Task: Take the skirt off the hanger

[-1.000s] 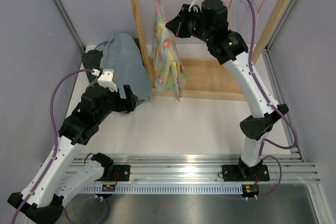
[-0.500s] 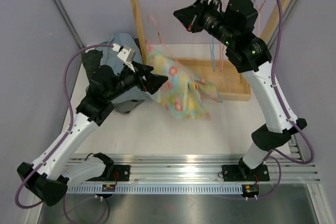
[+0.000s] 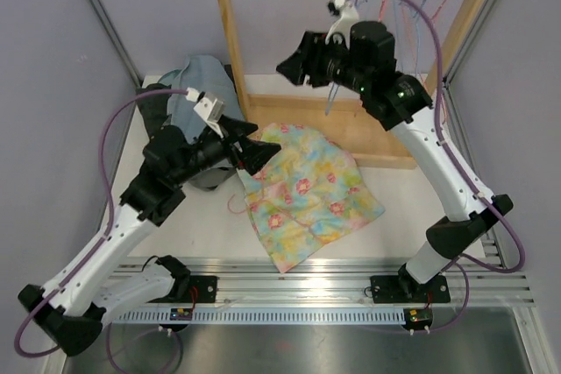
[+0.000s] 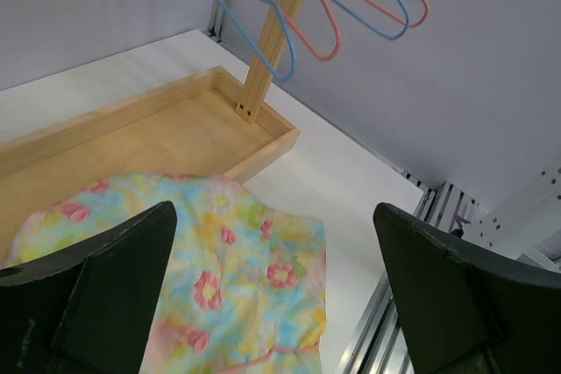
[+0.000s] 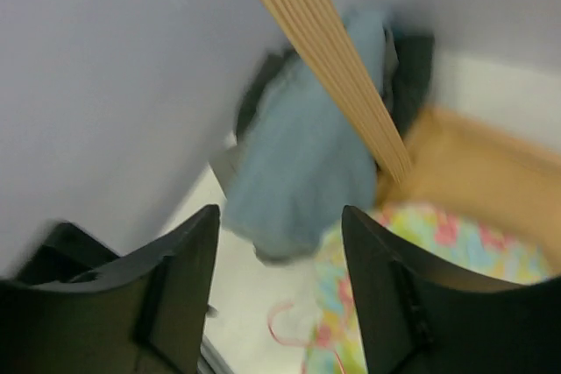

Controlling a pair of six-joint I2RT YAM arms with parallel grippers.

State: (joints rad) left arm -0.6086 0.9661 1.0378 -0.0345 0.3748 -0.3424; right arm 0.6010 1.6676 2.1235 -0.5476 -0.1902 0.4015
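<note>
Skirt (image 3: 308,192) in pastel florals, yellow and green with pink blossoms, lies spread flat on the white table (image 3: 399,238) in front of the wooden rack (image 3: 230,50). Its far edge reaches the near lip of the rack's base tray (image 3: 386,133), and its near corner points toward the arm bases. A thin pink wire hook (image 3: 234,204) shows just beside the skirt's left edge; you cannot tell from these views whether it touches the cloth.

Your left gripper (image 3: 262,148) hovers at the skirt's far left corner. Its wrist camera shows two dark fingers (image 4: 105,295) spread wide apart with nothing between them, and the skirt (image 4: 228,282) lies below.

Your right gripper (image 3: 289,64) is raised well above the table, near the rack's left post and below the top rail. Its wrist view is blurred, but the fingers (image 5: 175,295) stand apart and hold nothing.

Blue and pink wire hangers (image 3: 419,2) hang bare on the right part of the rail. A blue-grey garment (image 3: 200,98) sits heaped on darker cloth at the far left of the table, behind the left arm.
</note>
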